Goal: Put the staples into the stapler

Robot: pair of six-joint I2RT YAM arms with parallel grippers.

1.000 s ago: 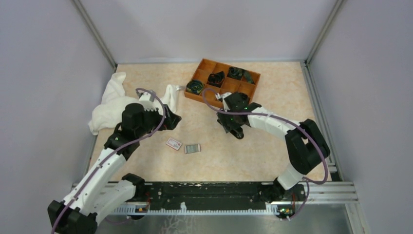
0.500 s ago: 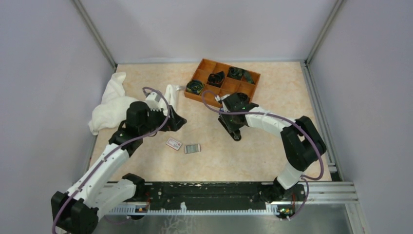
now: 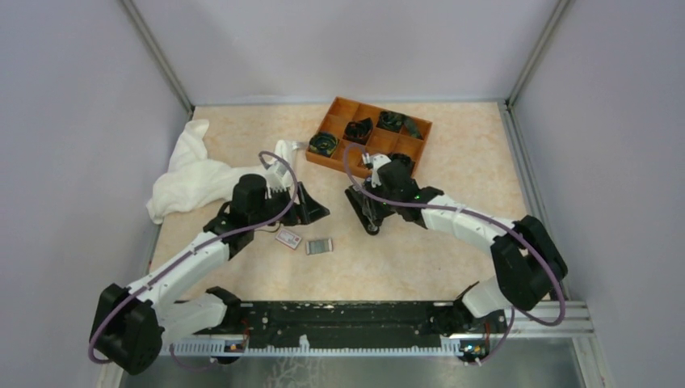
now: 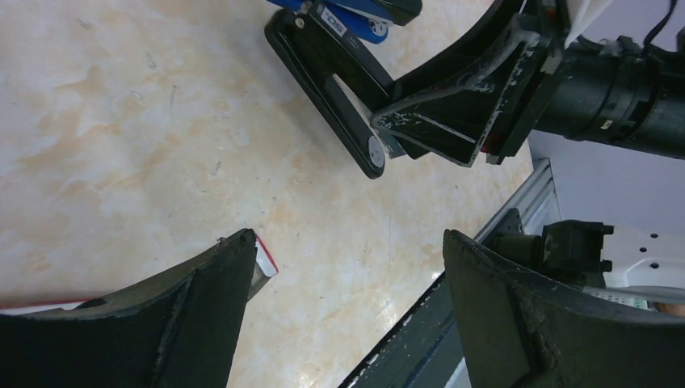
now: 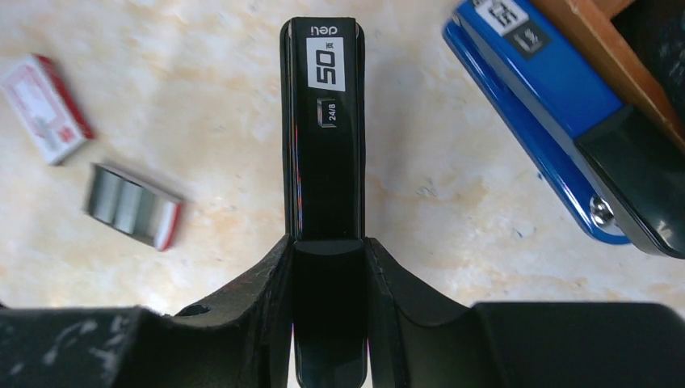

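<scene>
The black stapler (image 5: 322, 121) carries a white label reading "50" and a smaller "24/8" mark just beside it, while its brand word reads "deli".

White arms (image 3: 182, 263) carry black joints (image 3: 517, 263) and purple cables (image 3: 452, 208).

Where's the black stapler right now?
Top view, mid-table: black stapler gripped in the right pincer, between the blue stapler and the staples.

Left claw (image 3: 317, 212) swung inward (jaws apart), right claw (image 3: 367, 215) shifted stapler (image 5: 323, 121) leftward
</scene>
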